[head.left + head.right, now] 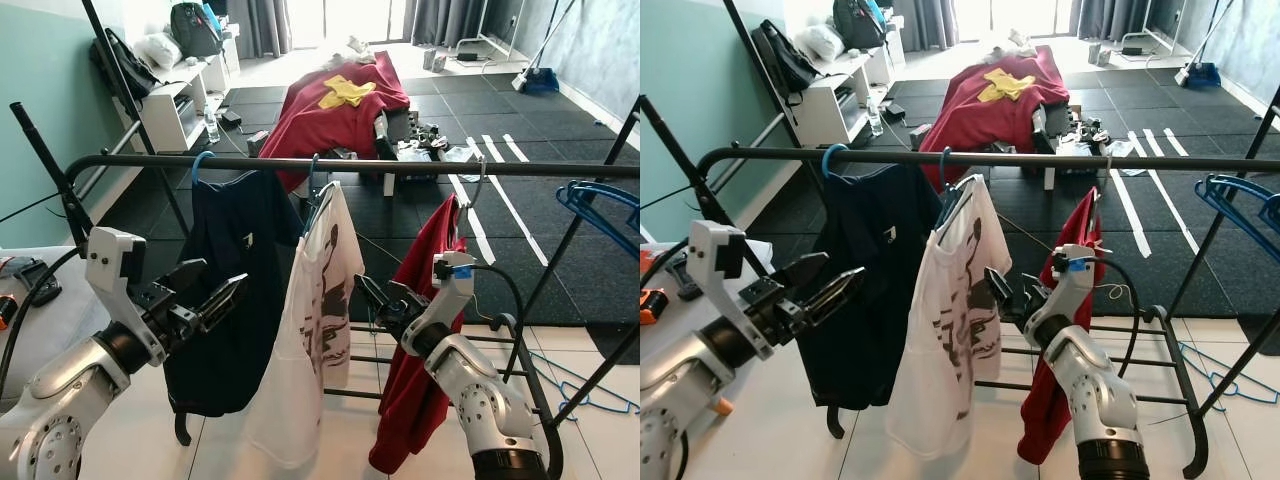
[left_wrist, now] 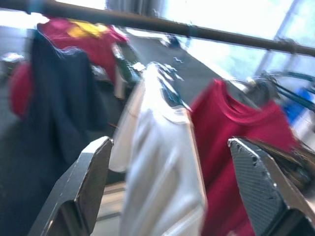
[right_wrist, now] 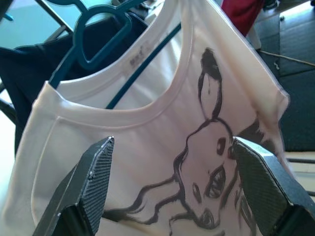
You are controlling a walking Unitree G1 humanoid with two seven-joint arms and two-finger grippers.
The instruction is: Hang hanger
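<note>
A black clothes rail (image 1: 400, 166) runs across in front of me. Three garments hang from it on hangers: a navy shirt (image 1: 235, 280) on a blue hanger (image 1: 203, 160), a white printed T-shirt (image 1: 315, 330) on a teal hanger (image 3: 106, 29), and a red shirt (image 1: 425, 350). My left gripper (image 1: 218, 288) is open in front of the navy shirt, pointing toward the white T-shirt. My right gripper (image 1: 378, 302) is open beside the white T-shirt's right edge, holding nothing. In the right wrist view the T-shirt's print (image 3: 206, 162) lies between the open fingers.
Spare blue hangers (image 1: 600, 205) hang at the rail's right end, and another lies on the floor (image 1: 590, 395). A red-covered bed (image 1: 340, 110) and white shelf (image 1: 180, 105) stand behind. The rack's lower bars (image 1: 530, 370) sit by my right arm.
</note>
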